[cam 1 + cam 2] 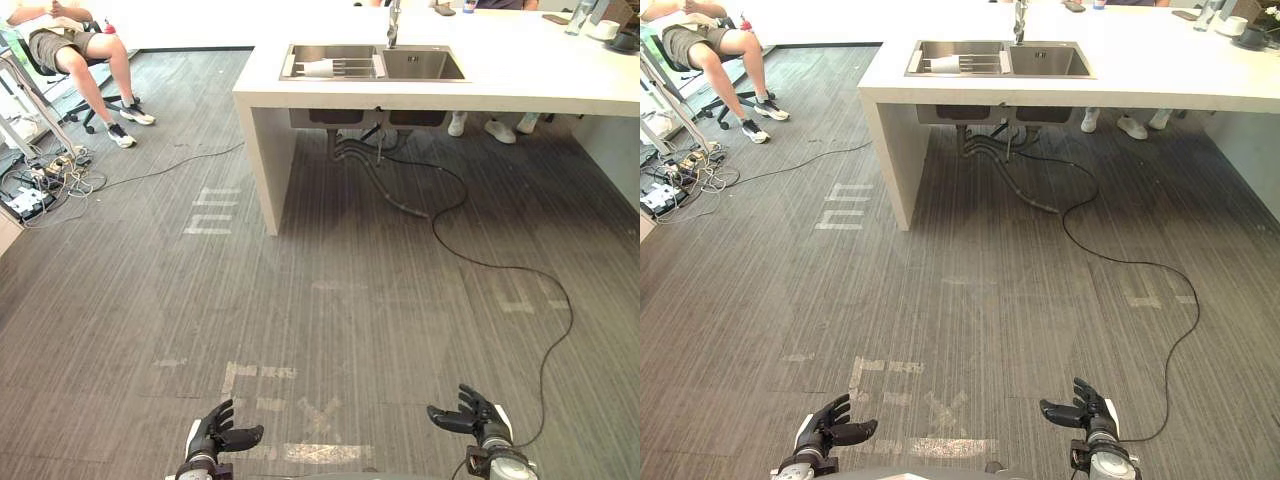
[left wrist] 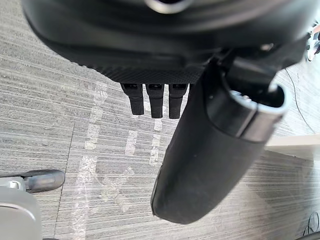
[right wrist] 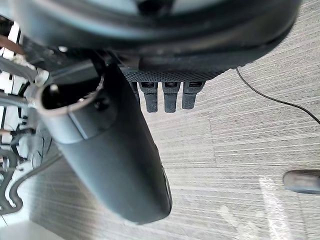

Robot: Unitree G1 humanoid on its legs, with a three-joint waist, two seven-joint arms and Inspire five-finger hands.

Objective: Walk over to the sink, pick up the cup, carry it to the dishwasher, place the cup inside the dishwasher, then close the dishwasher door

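Far left, at the top of your head view: a seated person (image 1: pixel 70 45) on a wheeled chair (image 1: pixel 95 100), with a tangle of cables (image 1: pixel 45 185) on the floor (image 1: pixel 330 320) just in front.

Lower left: your left hand (image 1: pixel 215 435) hangs low over the floor. Its fingers are spread and relaxed, the thumb stands out toward the middle, and it holds and touches nothing. In the left wrist view you see the fingers (image 2: pixel 156 102) straight in a row and the thumb (image 2: pixel 210 160) apart from them, with striped floor beyond.

Centre: pale tape marks (image 1: pixel 210 212) lie on the floor beside the near corner of the white desk (image 1: pixel 520 75). The sink (image 1: pixel 425 65) is set into the desk, well apart from both hands. The cup (image 1: pixel 318 68), white, lies on its side on a wire rack (image 1: pixel 350 68) in the left basin. The faucet (image 1: pixel 393 25) stands behind the divide between the two basins.

Under the far side of the desk you can see a pair of white shoes (image 1: pixel 500 130).

Lower right: your right hand (image 1: pixel 478 418) is level with the left, spread the same way, empty and clear of the floor. The right wrist view shows its fingers (image 3: pixel 170 97) straight.
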